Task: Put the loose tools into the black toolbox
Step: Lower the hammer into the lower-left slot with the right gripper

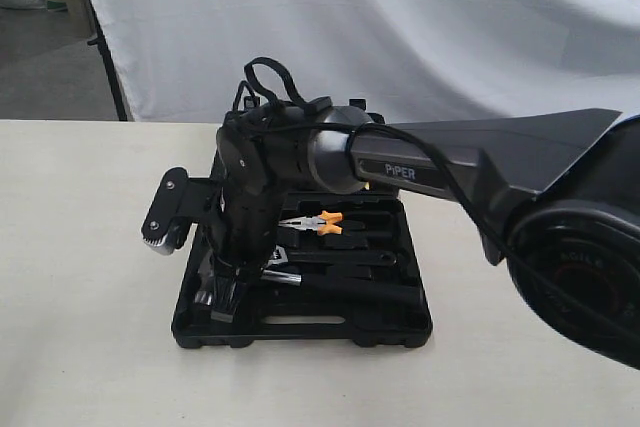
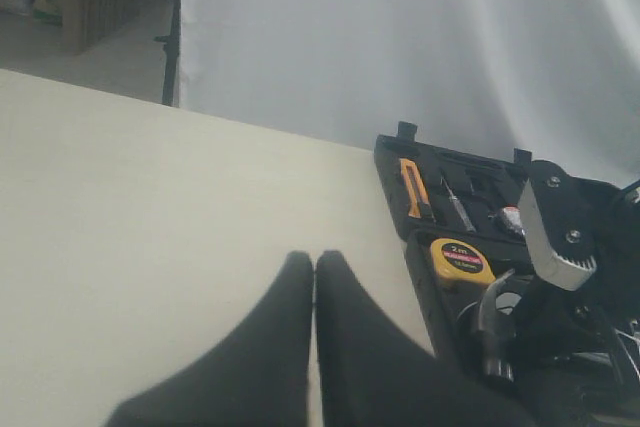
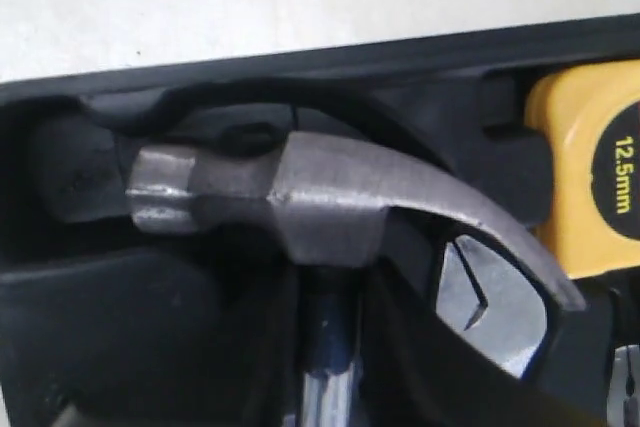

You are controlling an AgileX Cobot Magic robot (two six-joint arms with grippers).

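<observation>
The black toolbox (image 1: 300, 333) lies open on the pale table (image 1: 80, 297), and the right arm reaches in over it so that the right gripper (image 1: 225, 297) points down into the box's near corner, on the side away from the arm's base. Over that corner hangs the claw hammer (image 3: 330, 197). Its steel head is held just above the moulded recess along the toolbox wall, with the striking face towards the box's outer edge and the curved claw sweeping towards the yellow tape measure (image 3: 590, 167), which fills the neighbouring recess. The hammer's neck runs straight back from the head into the gripper, where the dark fingers (image 3: 420, 377) sit tight on either side of it and pinch it just behind the head. A bright silver metal part shows under the claw; what it is cannot be told. The hammer's black handle stretches along the toolbox's near side, just inside the slot handle. Orange-handled pliers (image 1: 322, 222) rest in a recess nearer the middle of the toolbox. The left gripper (image 2: 315, 263) hangs over bare table well to the side of the toolbox, its two fingers pressed together with nothing between them.
</observation>
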